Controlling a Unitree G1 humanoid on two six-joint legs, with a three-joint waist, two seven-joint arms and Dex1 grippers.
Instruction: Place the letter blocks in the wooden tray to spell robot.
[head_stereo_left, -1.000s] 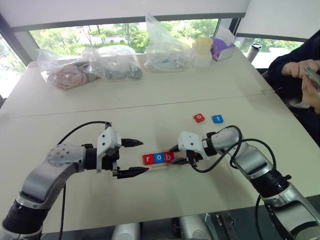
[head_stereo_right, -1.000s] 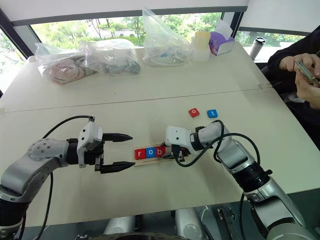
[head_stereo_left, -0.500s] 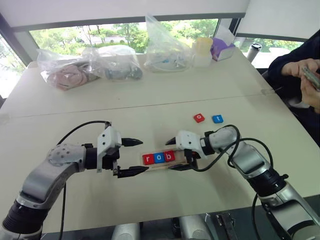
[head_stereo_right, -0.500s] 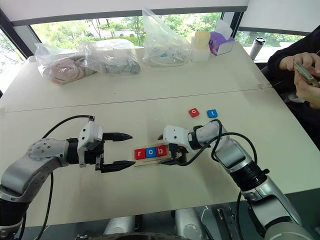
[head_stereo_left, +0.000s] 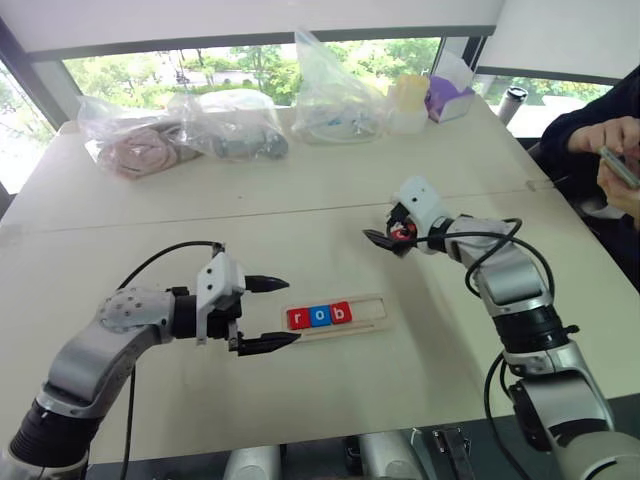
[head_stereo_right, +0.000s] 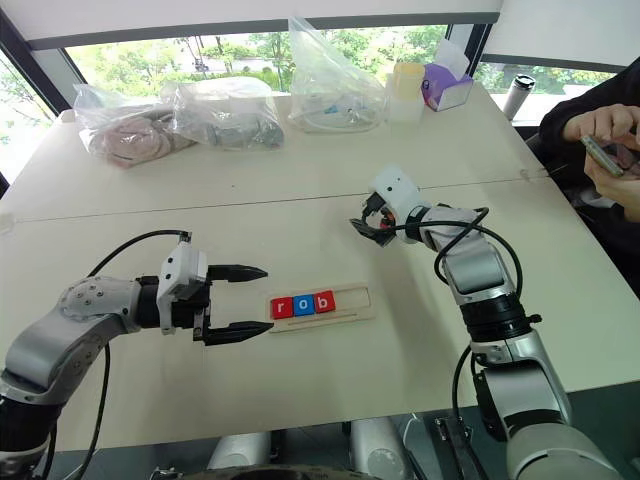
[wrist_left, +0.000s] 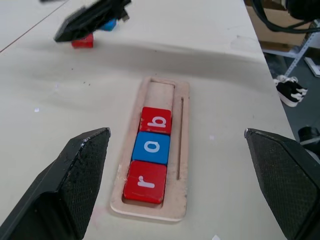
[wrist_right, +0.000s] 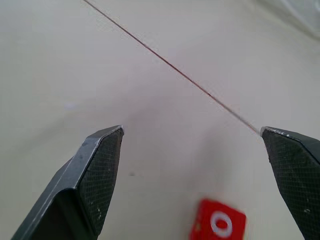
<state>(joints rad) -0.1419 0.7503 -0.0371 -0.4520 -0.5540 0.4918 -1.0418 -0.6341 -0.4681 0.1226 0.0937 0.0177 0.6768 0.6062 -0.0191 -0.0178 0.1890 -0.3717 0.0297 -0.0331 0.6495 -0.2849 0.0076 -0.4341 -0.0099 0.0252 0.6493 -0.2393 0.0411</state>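
The wooden tray (head_stereo_left: 368, 311) lies at mid-table with three letter blocks in its left end: red r (head_stereo_left: 297, 319), blue o (head_stereo_left: 319, 317), red b (head_stereo_left: 341, 313). My left gripper (head_stereo_left: 291, 311) stands open just left of the tray, pointing along it, nothing between its fingers. Farther back and to the right, my right gripper (head_stereo_left: 384, 240) hangs open over the loose red o block (wrist_right: 218, 225), apart from it. In the left wrist view a blue block (wrist_left: 109, 24) peeks out behind that gripper, beside the red one (wrist_left: 82, 42).
Clear plastic bags (head_stereo_left: 240, 125) with clutter, a pale cup (head_stereo_left: 405, 100) and a purple box (head_stereo_left: 447, 97) line the table's far side. A person's hands with a phone (head_stereo_left: 620, 165) are at the right edge. A seam (head_stereo_left: 200, 218) crosses the table.
My right gripper has opened, left the red b block in the tray, and swung up and away to the loose red o block. The left arm has kept still.
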